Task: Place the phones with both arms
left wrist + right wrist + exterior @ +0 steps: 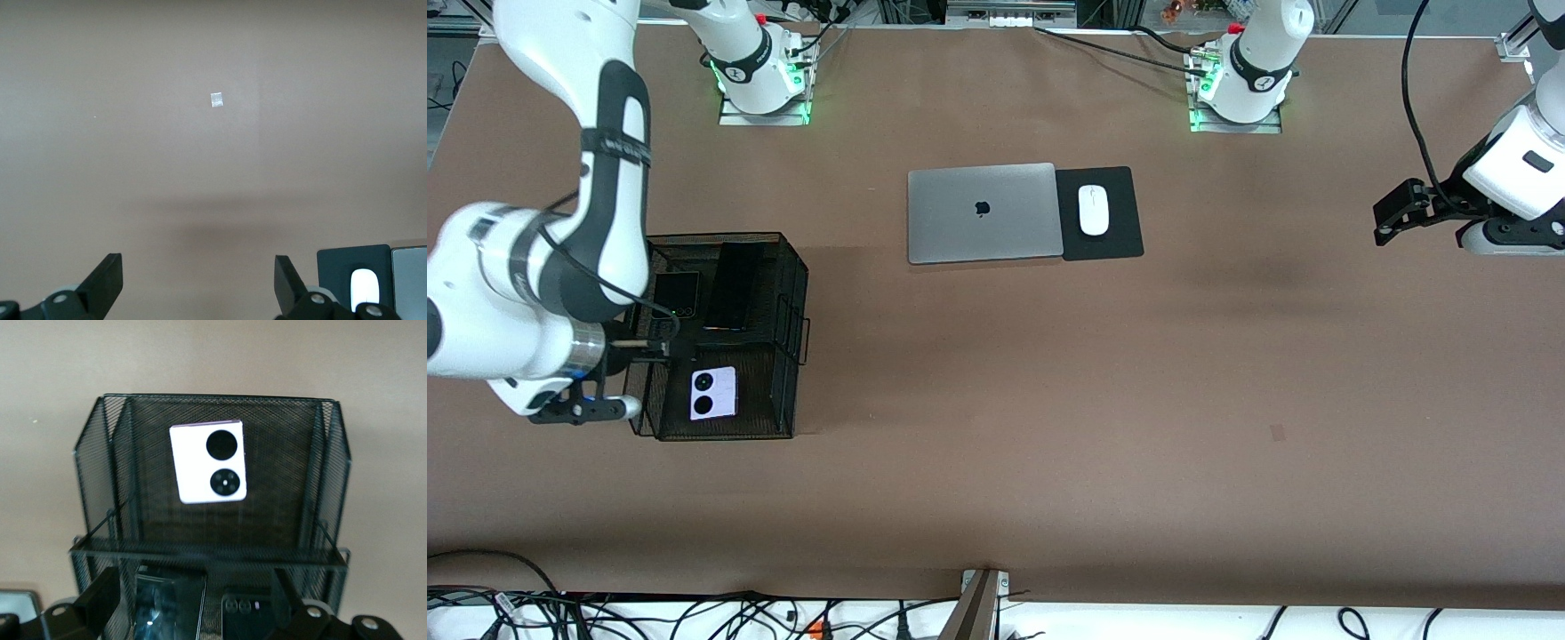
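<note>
Wrist views: both jaws wide apart, holding nothing.

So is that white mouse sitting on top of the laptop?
No, the white mouse lies on a black pad beside the closed grey laptop.

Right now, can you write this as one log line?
left gripper: open, over bare table | right gripper: open, over black mesh basket | three phones in basket

My right arm (534,293) hides part of the small black flip phone (676,293); the slab phone (167,603) is cut off at the right wrist view's edge.
</note>
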You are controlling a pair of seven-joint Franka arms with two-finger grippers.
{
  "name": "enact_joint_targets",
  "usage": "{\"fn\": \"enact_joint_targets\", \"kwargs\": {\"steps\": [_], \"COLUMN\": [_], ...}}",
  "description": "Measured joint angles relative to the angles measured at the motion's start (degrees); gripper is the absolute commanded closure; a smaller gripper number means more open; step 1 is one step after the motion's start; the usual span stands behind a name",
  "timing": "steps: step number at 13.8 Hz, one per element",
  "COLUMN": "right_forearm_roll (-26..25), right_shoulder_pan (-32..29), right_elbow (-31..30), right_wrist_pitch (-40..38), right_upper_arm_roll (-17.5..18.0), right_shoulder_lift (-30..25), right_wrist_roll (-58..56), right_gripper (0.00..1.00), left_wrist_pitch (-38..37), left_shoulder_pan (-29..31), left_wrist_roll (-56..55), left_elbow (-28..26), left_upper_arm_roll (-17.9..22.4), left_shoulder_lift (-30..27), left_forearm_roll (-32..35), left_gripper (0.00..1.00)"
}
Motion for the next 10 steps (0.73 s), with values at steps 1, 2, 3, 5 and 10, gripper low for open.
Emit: {"fn": "enact_joint_targets", "kwargs": {"steps": [1,2,3,5,10], "right_forearm_roll": [-1.07,-2.96,-5.65,-12.91,-25.66], "right_shoulder_pan": [0.97,2.04,2.89,3.45,-0.31], "right_elbow": [0.46,0.73,0.93,0.61,-6.78], "right_wrist_pitch": [-1.12,-1.74,-2.01,-2.69,-3.16], "right_upper_arm_roll": [-0.91,-1.48,-1.37,1.82,15.12], "right_shoulder_lift": [-1.07,-2.35,-4.02,-8.97,-23.47], "right_wrist_roll": [0.00,0.01,0.45,3.25,13.37], "right_gripper": [0.00,0.00,0.00,0.00,0.00], "left_wrist_pitch": [-0.02,-0.04,-0.05,-0.05,-0.13], "left_shoulder_pan": [0.00,0.00,0.00,-0.05,0.06], "left_wrist_roll": [0.00,-0.02,-0.03,-0.10,-0.31], "left_elbow": [0.01,0.01,0.01,0.05,0.32], "left_upper_arm_roll": [-0.01,-0.02,-0.03,-0.10,-0.08], "left_shoulder_lift": [0.00,0.00,0.00,0.00,0.00], "left_forearm_roll": [0.00,0.00,0.00,0.00,0.00], "left_gripper": [0.00,0.00,0.00,0.00,0.00]}}
